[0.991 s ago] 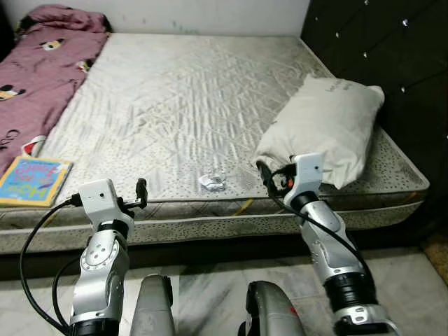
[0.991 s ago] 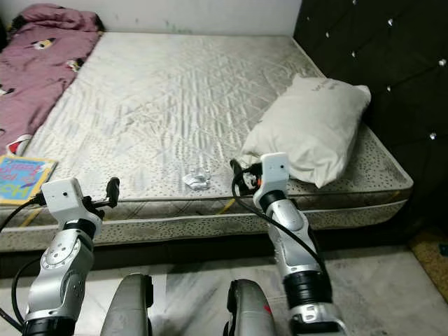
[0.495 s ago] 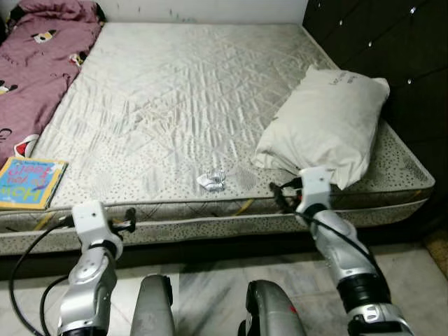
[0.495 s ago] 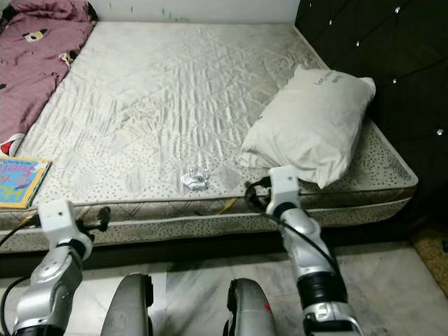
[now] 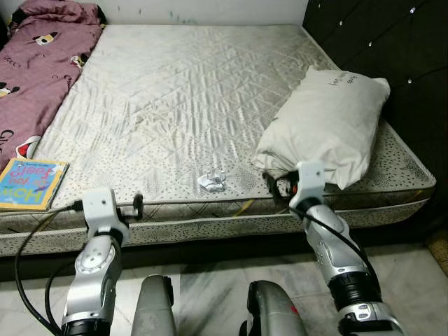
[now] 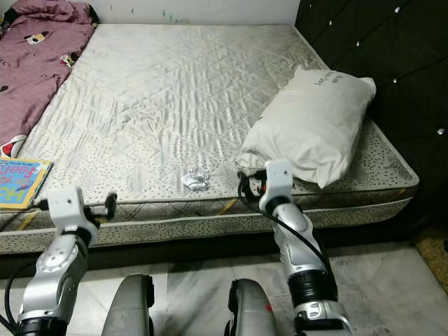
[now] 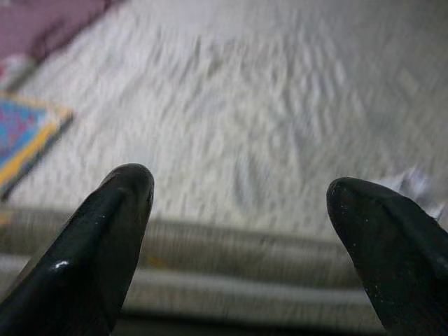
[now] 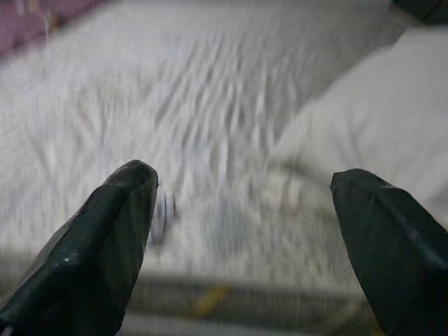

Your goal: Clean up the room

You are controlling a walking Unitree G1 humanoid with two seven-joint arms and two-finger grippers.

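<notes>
White crumpled paper scrap (image 5: 211, 180) lies near the mattress's (image 5: 175, 98) front edge. Left gripper (image 5: 137, 206) and right gripper (image 5: 278, 185), fingers apart, are held empty there; approach judged underway, reaching forward needed next.

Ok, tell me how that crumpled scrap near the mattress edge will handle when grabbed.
The crumpled scrap looks like thin wrapper or paper, so it is probably very light and will crush flat between the fingers. It lies loose on the mattress, so a nudge would likely slide it rather than roll it. Being small and low, it may slip out of a shallow pinch.
</notes>
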